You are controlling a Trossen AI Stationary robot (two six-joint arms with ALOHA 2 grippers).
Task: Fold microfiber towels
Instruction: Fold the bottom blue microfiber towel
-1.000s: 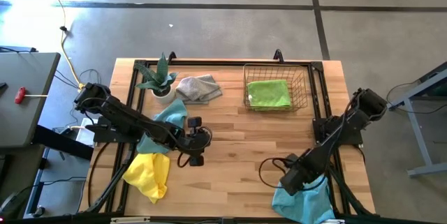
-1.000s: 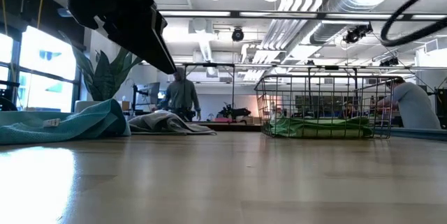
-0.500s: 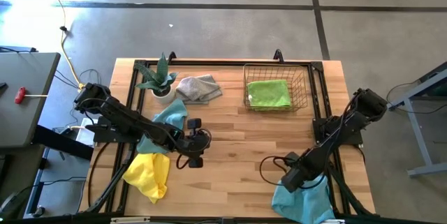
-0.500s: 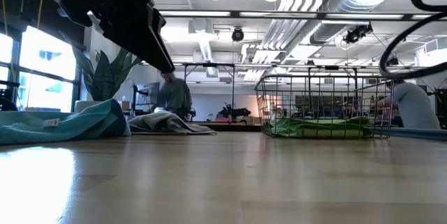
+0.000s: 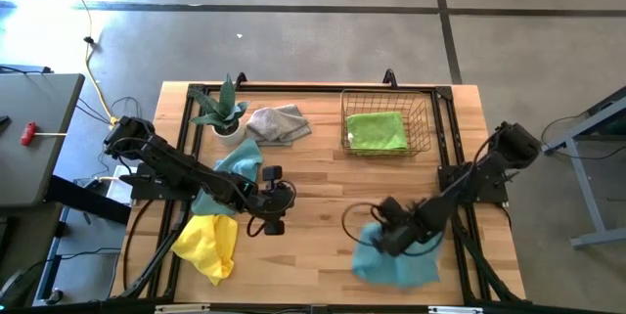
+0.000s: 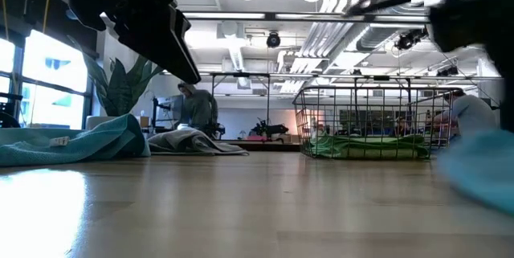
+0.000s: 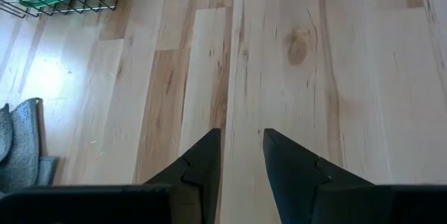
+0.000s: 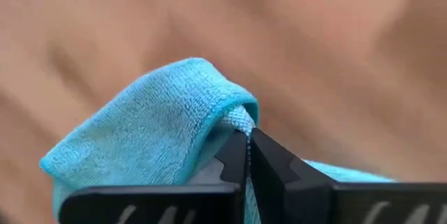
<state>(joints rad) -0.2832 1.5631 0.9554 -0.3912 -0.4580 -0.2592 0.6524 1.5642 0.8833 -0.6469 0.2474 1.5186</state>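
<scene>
1. The right claw (image 5: 383, 232) is pinched tight on a fold of a light blue towel (image 5: 396, 260), which it is swinging in from the table's (image 5: 323, 172) 5 o'clock edge.
2. The left claw (image 5: 275, 222) hovers over bare wood near centre, its fingers (image 7: 202, 172) slightly apart, gripping nothing.
3. At 9 o'clock lies a second blue towel (image 5: 235, 165), with a yellow towel (image 5: 208, 243) at 7 o'clock.
4. A grey towel (image 5: 278, 123) sits at 11 o'clock; a green towel (image 5: 377, 131) fills the wire basket (image 5: 423, 118) at 1 o'clock.

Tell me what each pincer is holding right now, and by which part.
Right pincer pinches a light blue towel at a bunched fold of its edge. Left pincer is open, holding nothing.
</scene>
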